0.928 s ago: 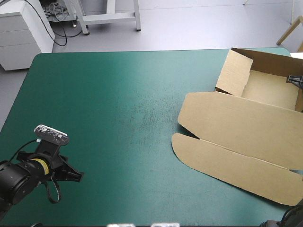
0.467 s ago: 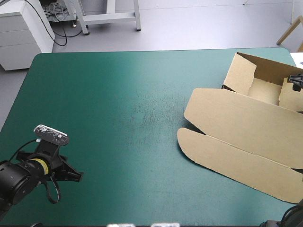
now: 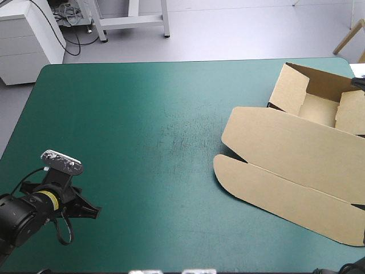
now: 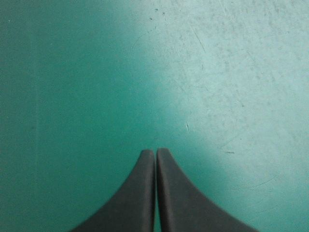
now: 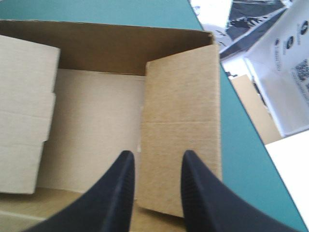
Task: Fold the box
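High view: the box [image 3: 296, 154], an open tray with its lid flat, lies on the teal-green cover [image 3: 142, 142], well apart from the left gripper [image 3: 90, 212].

Left wrist view: fingers pressed together, nothing ahead but cover.

Right wrist view: the right gripper [image 5: 158, 155], fingers spread, hovers over the tray, with the side flap [image 5: 181, 121] just ahead (plainly the nearer arm).

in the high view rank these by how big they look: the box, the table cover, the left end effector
1. teal-green table cover
2. brown box, lid flat
3. left end effector, clearly the smallest
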`<state>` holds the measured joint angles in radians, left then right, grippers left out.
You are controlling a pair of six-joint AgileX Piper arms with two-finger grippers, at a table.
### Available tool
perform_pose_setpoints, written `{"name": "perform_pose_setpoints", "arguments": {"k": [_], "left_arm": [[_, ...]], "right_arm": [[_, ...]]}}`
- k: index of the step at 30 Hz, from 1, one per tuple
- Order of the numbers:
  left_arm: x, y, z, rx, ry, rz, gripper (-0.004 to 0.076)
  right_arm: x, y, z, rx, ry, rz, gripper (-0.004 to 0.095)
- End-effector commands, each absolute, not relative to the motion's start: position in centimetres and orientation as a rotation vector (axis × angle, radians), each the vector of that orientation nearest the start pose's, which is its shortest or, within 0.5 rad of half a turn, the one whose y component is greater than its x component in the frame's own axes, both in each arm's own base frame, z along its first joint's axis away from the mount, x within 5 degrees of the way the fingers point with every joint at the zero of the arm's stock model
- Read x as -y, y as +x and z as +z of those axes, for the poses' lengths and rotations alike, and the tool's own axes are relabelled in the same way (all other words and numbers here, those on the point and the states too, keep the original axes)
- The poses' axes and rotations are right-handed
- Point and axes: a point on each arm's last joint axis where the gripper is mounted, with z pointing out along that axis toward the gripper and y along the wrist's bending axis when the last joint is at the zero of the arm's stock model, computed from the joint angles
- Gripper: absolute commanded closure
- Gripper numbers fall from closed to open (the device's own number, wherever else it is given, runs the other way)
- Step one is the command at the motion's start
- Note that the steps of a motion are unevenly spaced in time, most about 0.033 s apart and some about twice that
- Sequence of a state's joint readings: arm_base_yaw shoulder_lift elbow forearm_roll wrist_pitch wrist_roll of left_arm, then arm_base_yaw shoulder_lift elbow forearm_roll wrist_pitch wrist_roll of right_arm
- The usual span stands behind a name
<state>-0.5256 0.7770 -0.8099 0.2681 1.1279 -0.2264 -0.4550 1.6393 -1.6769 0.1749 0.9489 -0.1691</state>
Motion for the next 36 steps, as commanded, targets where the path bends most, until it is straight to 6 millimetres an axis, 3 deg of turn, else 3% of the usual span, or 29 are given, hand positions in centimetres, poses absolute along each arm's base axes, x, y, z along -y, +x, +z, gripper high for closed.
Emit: {"name": "perform_pose_setpoints", "arguments": {"k": [1,3,13,21,28,36], "left_arm": [[4.3,11.8,33.6,-2.414,0.419,0.033,0.0734],[4.3,11.8,33.6,-2.412,0.419,0.033,0.0734],[4.6,12.2,33.7,-2.354,0.427,0.013,0.0734],[3.8,11.4,30.3,-2.408,0.468,0.084,0.0734],[2.8,9.5,28.3,-2.383,0.464,0.059,0.0734],[1.5,7.3,27.7,-2.290,0.434,0.025,0.0734]], "right_arm": [[12.5,31.6,43.2,-2.210,0.287,0.012,0.0838],[11.2,31.4,43.7,-2.212,0.235,0.068,0.0925],[3.0,30.4,44.0,-2.340,-0.121,0.185,0.0921],[-1.9,27.1,41.8,-2.275,-0.289,0.116,0.0922],[-2.3,22.6,37.1,-2.274,-0.277,0.136,0.0922],[-2.0,17.2,32.0,-2.282,-0.312,0.102,0.0922]]}}
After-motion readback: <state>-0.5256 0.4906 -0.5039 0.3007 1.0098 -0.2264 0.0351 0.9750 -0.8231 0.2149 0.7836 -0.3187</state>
